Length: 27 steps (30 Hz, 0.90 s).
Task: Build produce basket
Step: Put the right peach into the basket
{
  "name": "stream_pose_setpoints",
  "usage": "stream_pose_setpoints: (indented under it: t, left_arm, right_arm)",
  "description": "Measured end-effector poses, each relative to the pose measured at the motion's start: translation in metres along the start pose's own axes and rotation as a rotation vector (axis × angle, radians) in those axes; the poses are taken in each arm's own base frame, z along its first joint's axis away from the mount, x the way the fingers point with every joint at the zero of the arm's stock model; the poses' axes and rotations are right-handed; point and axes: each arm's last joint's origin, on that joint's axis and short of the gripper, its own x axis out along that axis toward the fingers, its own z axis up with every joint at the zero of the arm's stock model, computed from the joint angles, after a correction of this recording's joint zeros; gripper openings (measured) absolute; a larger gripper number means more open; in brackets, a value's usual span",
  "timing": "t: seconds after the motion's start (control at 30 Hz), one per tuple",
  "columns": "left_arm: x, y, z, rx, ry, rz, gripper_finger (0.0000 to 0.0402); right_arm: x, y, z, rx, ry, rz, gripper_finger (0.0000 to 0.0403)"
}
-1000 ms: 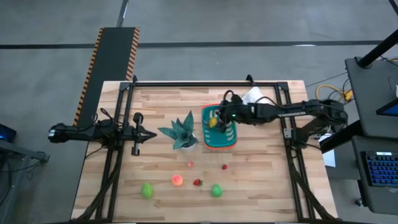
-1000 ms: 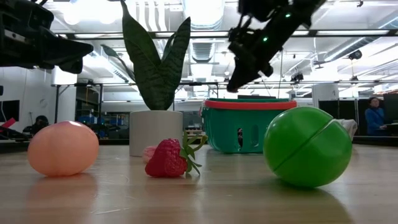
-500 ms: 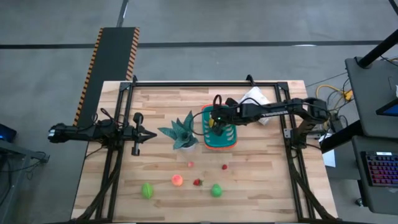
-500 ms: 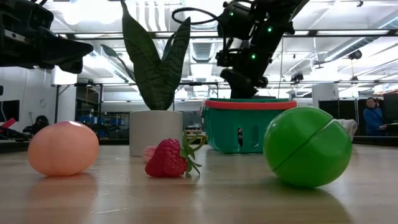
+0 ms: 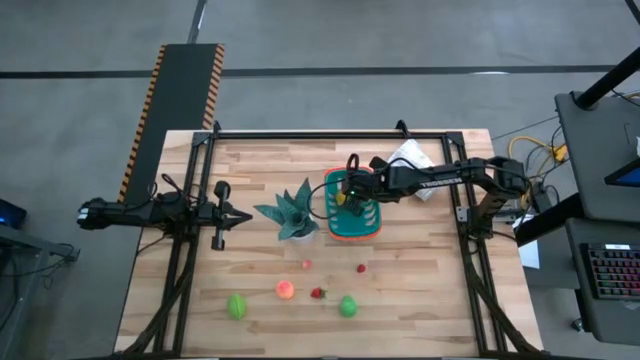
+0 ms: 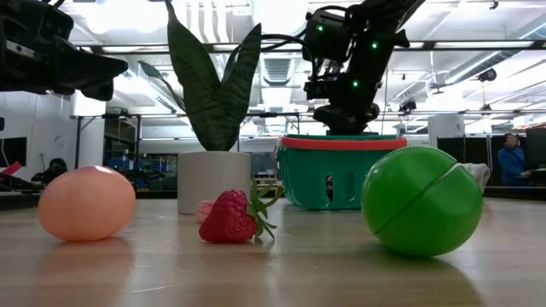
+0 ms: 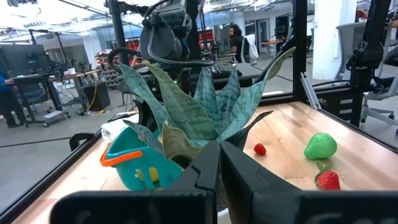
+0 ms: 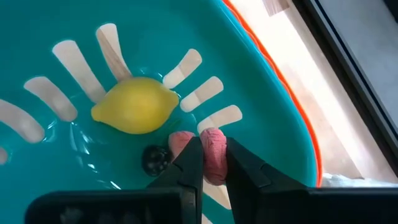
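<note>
Lowered into the basket (image 8: 267, 81), the right gripper's (image 8: 209, 163) jaws pinch a pink piece (image 8: 213, 149); left jaws closed.

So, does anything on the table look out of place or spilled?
Nothing stands out. The basket is upright with a lemon inside, the right hand holds a pink piece in it, and other produce lies on the table.

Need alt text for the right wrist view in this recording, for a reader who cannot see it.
The right tool is shut on a small pink piece of produce, held low inside the teal basket. A yellow lemon and a small dark berry lie on the basket's slotted floor beside it.
</note>
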Motion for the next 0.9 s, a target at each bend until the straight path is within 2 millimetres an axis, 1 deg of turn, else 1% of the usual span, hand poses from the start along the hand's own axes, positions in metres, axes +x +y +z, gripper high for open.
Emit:
stream_pose_setpoints:
  t: [0.57, 0.67, 0.9]
  left_arm:
    - [0.0, 0.0, 0.0, 0.0, 0.0, 0.0, 0.0]
    - [0.0, 0.0, 0.0001, 0.0, 0.0, 0.0, 0.0]
    - [0.0, 0.0, 0.0001, 0.0, 0.0, -0.001, 0.0]
  right_arm:
    - [0.0, 0.0001, 0.0, 0.0, 0.001, 0.002, 0.004]
    - [0.0, 0.0001, 0.0, 0.0, 0.001, 0.002, 0.0053]
    - [0.0, 0.0001, 0.0, 0.011, 0.0, 0.002, 0.0099]
